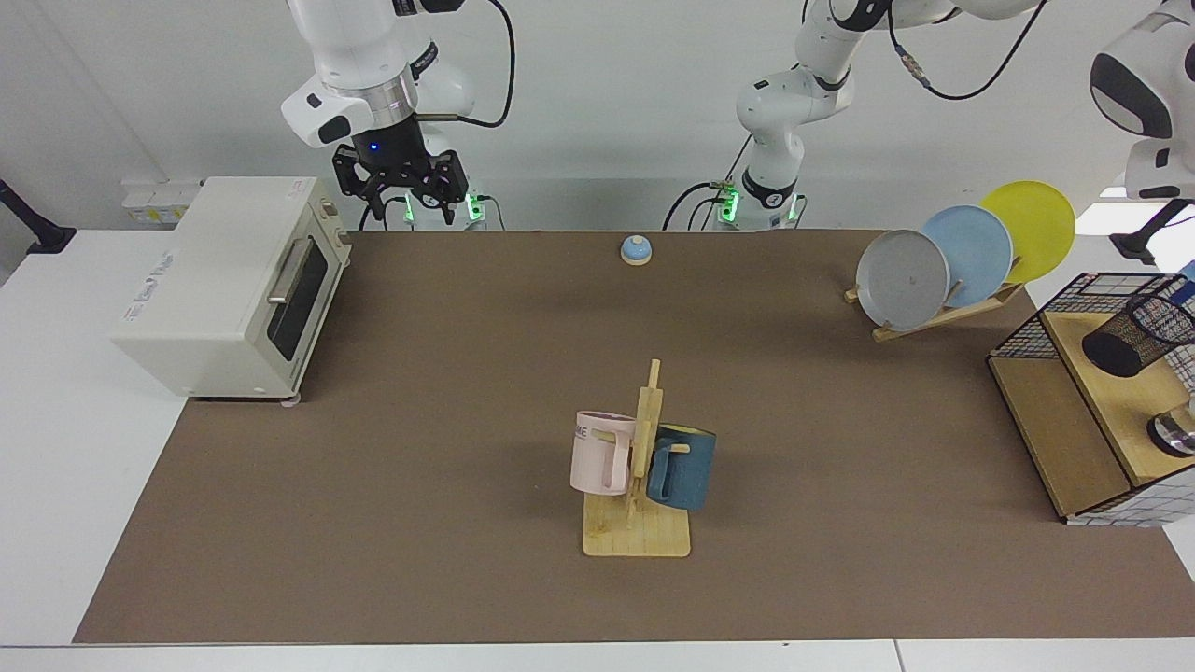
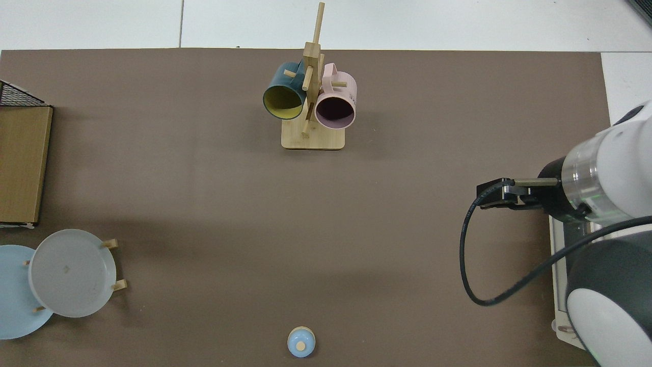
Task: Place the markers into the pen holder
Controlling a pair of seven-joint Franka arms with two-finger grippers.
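At the oven end of the brown tabletop sits a cream toaster oven, door shut. Just beside it, over the far edge, hangs the right tool, pointing down with its fingers spread apart and nothing between them. From above, this waiting right arm shows as a white and grey bulk over the oven's edge, with a black cable looping from it.

Next along the far edge rests a small blue bell. Nearer the camera, at mid-table, stands a wooden mug rack with a pink mug and a dark blue mug hung on either side of its post.

Further along, a slanted wooden plate rack carries a grey plate, a light blue plate and a yellow plate, each overlapping the next.

At the far end is a wooden shelf under a black wire frame. The pen holder, a black mesh cup, sits on the upper board with its mouth tipped toward the frame edge. Near it on the same board is a small shiny metal object.

Above this corner only part of the left arm shows. Its tool lies beyond the edge, so I cannot tell its state. The marker is out of sight from above, but its blue end shows by the pen holder in the facing view.
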